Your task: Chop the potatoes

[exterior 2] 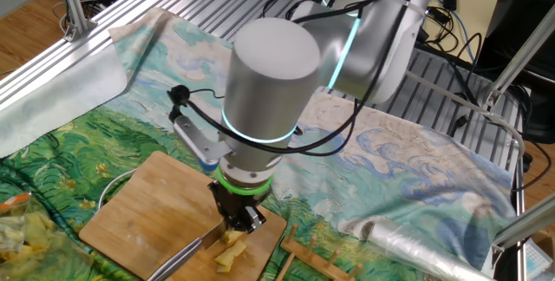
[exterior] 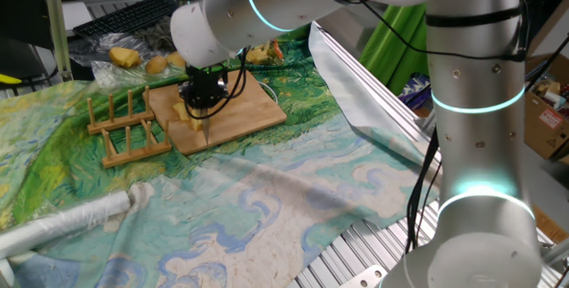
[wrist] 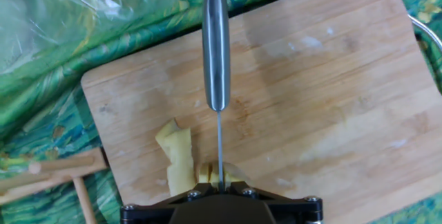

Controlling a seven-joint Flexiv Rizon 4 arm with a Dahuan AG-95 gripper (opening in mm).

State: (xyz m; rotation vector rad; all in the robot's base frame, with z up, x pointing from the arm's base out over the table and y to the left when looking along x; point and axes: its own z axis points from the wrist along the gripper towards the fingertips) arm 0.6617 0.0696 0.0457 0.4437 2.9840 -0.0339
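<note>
Steel knife (wrist: 216,51) — amid potatoes (wrist: 181,156)

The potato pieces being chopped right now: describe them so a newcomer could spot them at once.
Start at the wooden cutting board on the green painted cloth. The potato pieces lie near the board edge closest to the wooden rack, directly under the tool, where the knife comes down. Unlike the bagged scraps beyond the board, they are bare, pale yellow and angular.
</note>
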